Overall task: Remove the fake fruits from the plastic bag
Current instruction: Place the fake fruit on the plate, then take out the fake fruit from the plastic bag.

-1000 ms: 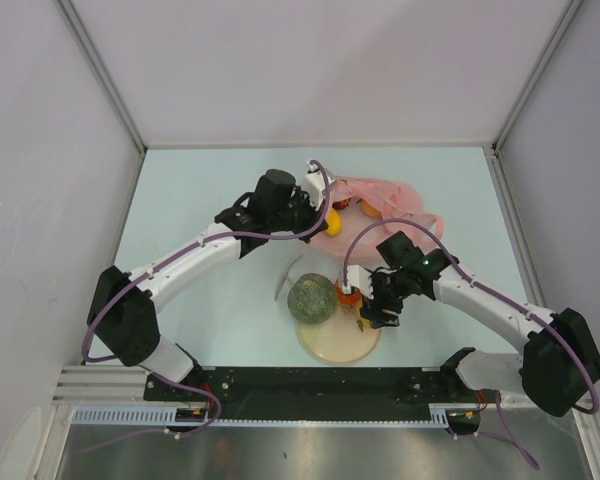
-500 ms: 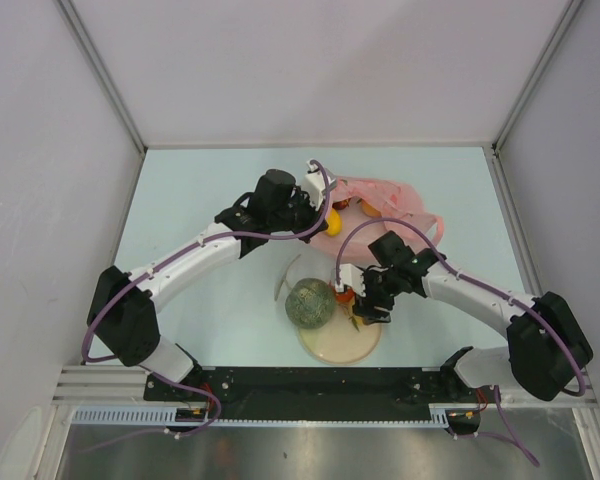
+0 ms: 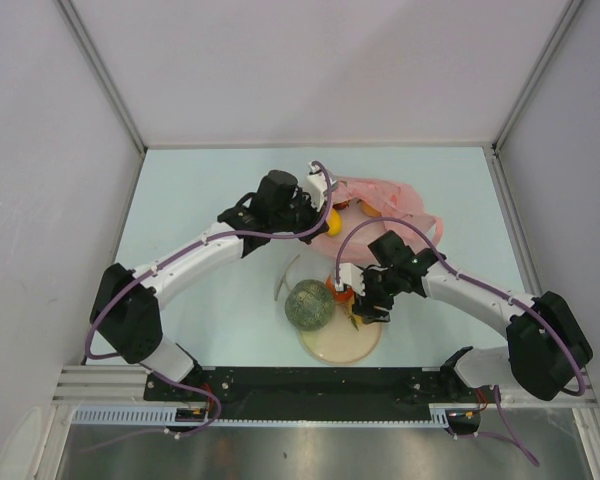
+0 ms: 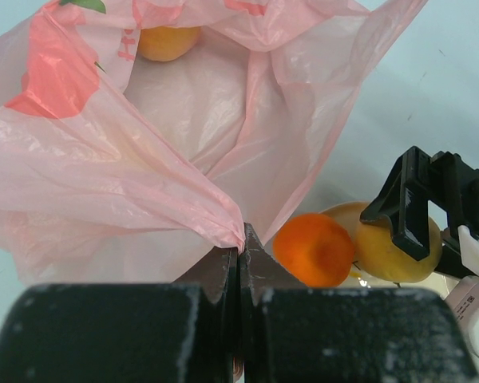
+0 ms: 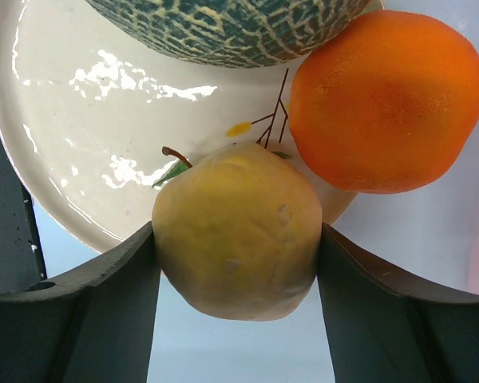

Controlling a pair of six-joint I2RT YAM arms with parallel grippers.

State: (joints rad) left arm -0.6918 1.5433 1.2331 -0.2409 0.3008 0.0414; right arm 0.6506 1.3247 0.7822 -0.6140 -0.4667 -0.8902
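On the pale blue-green table (image 3: 200, 190), the left arm (image 3: 195, 255) reaches from the lower left of the top view up to the centre, elbow bent. Its jaws are pressed together, pinching a crumpled fold of the thin, translucent pink plastic bag (image 4: 144, 159). Only the left wrist view shows this pinch. It also shows the bag's crinkled film billowing open, with a smooth yellow-orange round fruit (image 4: 166, 40) inside at the top of the frame.

Just left of centre in the top view, the large grey-green melon (image 3: 308, 303) sits on the left edge of a round, glossy cream plate (image 3: 340, 345). The right wrist view brings out the melon's raised pale netting. Beside the melon, at the plate's upper rim, is a dimpled orange (image 5: 387, 100).

Next to the orange, the right arm's jaws stand apart on either side of a matte yellow, slightly lumpy fruit (image 5: 235, 231) with a thin brown stem. The fruit is over the plate's edge; whether it touches the plate cannot be told.

The right arm (image 3: 470, 290) stretches in from the lower right, wrist tilted down.
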